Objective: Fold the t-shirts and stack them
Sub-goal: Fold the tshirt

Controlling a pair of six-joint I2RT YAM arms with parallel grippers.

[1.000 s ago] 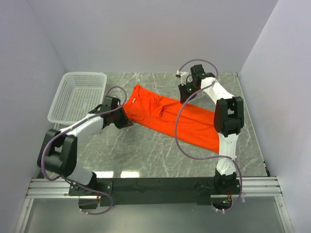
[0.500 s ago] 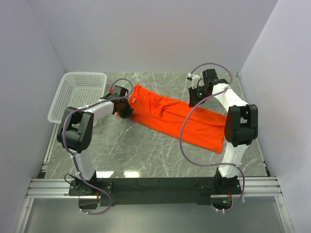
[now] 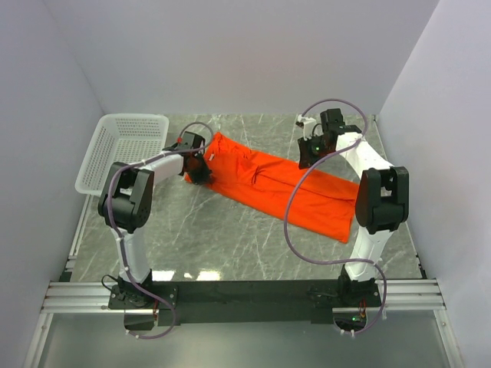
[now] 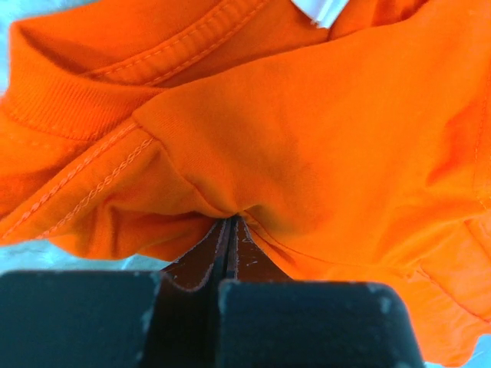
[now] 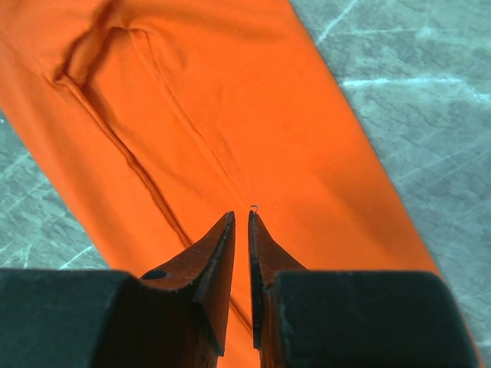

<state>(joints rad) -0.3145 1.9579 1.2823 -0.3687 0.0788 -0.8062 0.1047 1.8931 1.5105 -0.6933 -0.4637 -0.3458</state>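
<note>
White mesh basket (image 3: 126, 149) sits at the far-left corner of the table (image 3: 230, 238). Left gripper (image 3: 201, 175) is low at the left end of the t-shirt (image 3: 276, 188), by the collar. Its fingers (image 4: 203, 261) are together, clamped on a pucker of orange cloth, with the white neck label (image 4: 322, 9) just beyond. The t-shirt lies flat as a long narrow band, running diagonally from left-far to right-near. Right gripper (image 3: 305, 159) is over the band's far edge, right of centre. Its fingers (image 5: 211, 253) are slightly apart with a thin gap and no cloth between them.

white mesh basket (image 3: 123, 149) far left, grey marble table (image 3: 230, 230)
</note>
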